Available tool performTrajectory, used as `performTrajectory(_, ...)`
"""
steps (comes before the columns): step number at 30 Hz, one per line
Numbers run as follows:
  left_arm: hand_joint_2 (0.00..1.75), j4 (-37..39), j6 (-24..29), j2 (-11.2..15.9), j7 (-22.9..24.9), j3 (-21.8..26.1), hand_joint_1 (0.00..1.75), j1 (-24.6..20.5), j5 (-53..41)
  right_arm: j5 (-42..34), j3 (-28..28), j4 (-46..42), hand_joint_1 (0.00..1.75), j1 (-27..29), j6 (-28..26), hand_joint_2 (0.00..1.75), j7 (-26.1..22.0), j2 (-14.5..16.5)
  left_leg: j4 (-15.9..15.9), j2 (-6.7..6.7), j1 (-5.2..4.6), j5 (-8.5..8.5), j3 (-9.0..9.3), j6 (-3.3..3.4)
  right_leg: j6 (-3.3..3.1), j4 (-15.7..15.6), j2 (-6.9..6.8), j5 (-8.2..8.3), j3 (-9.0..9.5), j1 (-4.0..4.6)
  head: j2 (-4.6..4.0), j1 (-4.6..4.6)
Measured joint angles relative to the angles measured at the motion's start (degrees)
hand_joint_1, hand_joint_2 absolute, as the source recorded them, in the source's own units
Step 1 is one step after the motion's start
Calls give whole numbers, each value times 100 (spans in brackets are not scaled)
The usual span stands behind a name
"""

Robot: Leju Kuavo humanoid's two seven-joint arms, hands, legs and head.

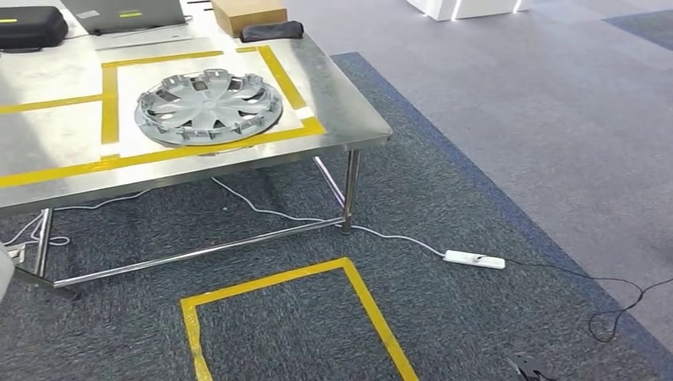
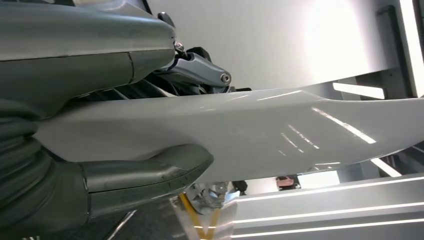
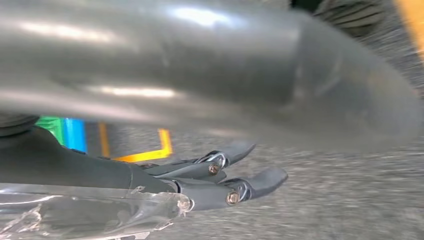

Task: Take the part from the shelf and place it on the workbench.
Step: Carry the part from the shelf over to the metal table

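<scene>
A silver-grey wheel cover [image 1: 209, 107] is seen on a steel-grey bench [image 1: 349, 119] marked with yellow tape [image 1: 287, 79]. The floor carpet [image 1: 444, 198] is dark grey, crossed by a white power strip [image 1: 474, 259].

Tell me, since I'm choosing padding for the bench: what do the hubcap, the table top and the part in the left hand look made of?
Hubcap: likely silver-painted moulded plastic; matte grey, clips around the rim. Table top: brushed stainless steel by its dull streaky sheen. Part gripped by the left hand: smooth, glossy pale grey with sharp light reflections; painted plastic or metal, can't tell.
</scene>
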Motion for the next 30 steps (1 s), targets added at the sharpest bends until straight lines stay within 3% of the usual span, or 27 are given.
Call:
performTrajectory(3, 175, 1, -12, -3, -11, 4, 175, 4, -7, 5, -14, 1, 0, 19, 4, 0, -31, 1, 0, -23, -13, -183, 188, 46, 16, 994, 8, -399, -841, 18, 1, 6)
performTrajectory(4, 175, 0, -16, -7, -11, 4, 175, 12, -7, 8, -23, 2, 0, 39, 5, 0, -39, 2, 0, -39, -15, -260, 278, 48, 17, 1046, 8, -503, -1018, 24, 1, 8)
performTrajectory(5, 175, 1, -21, -9, -12, 4, 175, 19, -8, 11, -32, 3, 0, 56, 7, 0, -43, 2, 0, -53, -15, -340, 385, 44, 7, 917, 8, -478, -1100, 31, 1, 9)
performTrajectory(6, 175, 2, -25, -12, -13, 4, 175, 23, -8, 16, -40, 3, 0, 67, 7, 0, -48, 2, 0, -62, -15, -428, 501, 34, -8, 649, 8, -285, -1116, 38, 1, 8)
performTrajectory(8, 175, 4, -37, -20, -13, 8, 175, 27, -9, 31, -51, 7, 0, 88, 8, 0, -55, 1, 2, -71, -29, -618, 704, -3, -65, -5, 6, 463, -1104, 54, 1, -1)
performTrajectory(9, 175, 5, -45, -23, -13, 13, 175, 30, -10, 37, -58, 10, 0, 95, 10, 0, -57, -1, -17, -77, -40, -707, 778, -28, -99, -213, 5, 753, -1078, 64, 0, -13)
performTrajectory(10, 175, 7, -54, -26, -12, 19, 175, 35, -13, 43, -67, 13, 0, 103, 11, 0, -57, -1, -28, -84, -51, -750, 844, -58, -137, -331, 6, 917, -1053, 69, 0, -28)
performTrajectory(12, 175, 7, -69, -27, -8, 33, 175, 35, -25, 60, -82, 12, 0, 89, 13, 0, -59, -3, 1, -88, -64, -724, 911, -127, -211, -374, 11, 883, -929, 63, 1, -38)
performTrajectory(14, 175, 7, -79, -25, -2, 53, 175, 25, -54, 82, -90, 9, 0, 71, 13, 0, -63, -5, 371, -52, -65, -611, 766, -189, -275, -432, 16, 837, -786, 38, 1, -53)
performTrajectory(15, 175, 8, -83, -23, 1, 62, 175, 20, -69, 91, -93, 7, 0, 64, 14, 0, -68, -7, 702, -33, -59, -639, 564, -221, -294, -461, 18, 798, -711, 27, 2, -64)
performTrajectory(16, 175, 9, -85, -22, 2, 69, 175, 21, -84, 99, -96, 7, 0, 60, 15, 0, -71, -8, 1059, -19, -50, -753, 307, -253, -310, -481, 18, 740, -633, 22, 0, -76)
performTrajectory(18, 175, 15, -87, -22, 4, 79, 175, 25, -96, 110, -101, 7, 0, 59, 16, 0, -73, -7, 1531, -14, -29, -1187, -192, -301, -311, -503, 17, 605, -470, 8, 0, -74)
performTrajectory(19, 175, 19, -89, -22, 5, 84, 175, 28, -98, 114, -104, 7, 0, 61, 16, 0, -73, -7, 1558, -12, -19, -1338, -345, -313, -304, -506, 17, 529, -375, -2, -1, -73)
performTrajectory(20, 175, 22, -93, -21, 6, 89, 175, 28, -99, 119, -109, 7, 0, 62, 16, 0, -75, -7, 1443, -10, -11, -1344, -421, -316, -292, -506, 19, 449, -270, -15, -1, -73)
performTrajectory(21, 175, 26, -98, -20, 7, 95, 175, 29, -101, 123, -114, 7, 0, 60, 16, 0, -78, -7, 1210, -4, -2, -1163, -438, -322, -272, -507, 21, 364, -159, -30, -1, -75)
performTrajectory(23, 175, 40, -113, -18, 10, 106, 175, 35, -106, 132, -124, 7, 0, 57, 16, 0, -88, -8, 576, 54, 20, -398, -408, -327, -204, -508, 25, 191, 39, -44, -1, -88)
performTrajectory(24, 175, 52, -122, -17, 17, 110, 175, 41, -113, 137, -128, 7, 0, 54, 15, 0, -92, -9, 339, 92, 24, -100, -389, -315, -162, -533, 25, 97, 124, -42, -1, -99)
performTrajectory(25, 175, 64, -131, -17, 28, 113, 175, 50, -120, 141, -133, 5, 0, 53, 15, 0, -96, -10, 176, 111, 30, 74, -365, -287, -116, -545, 21, 55, 223, -36, -1, -114)
performTrajectory(28, 175, 76, -152, -17, 51, 116, 175, 49, -132, 159, -139, 1, 0, 36, 16, 0, -115, -9, 53, 70, 41, 50, -168, -139, 1, -513, 10, 90, 424, -37, -1, -82)
performTrajectory(30, 175, 75, -162, -13, 51, 118, 175, 41, -132, 169, -140, 1, 0, 4, 18, 0, -126, -8, 42, 59, 38, 19, -44, -47, 20, -66, 14, 0, 209, -48, -1, -45)
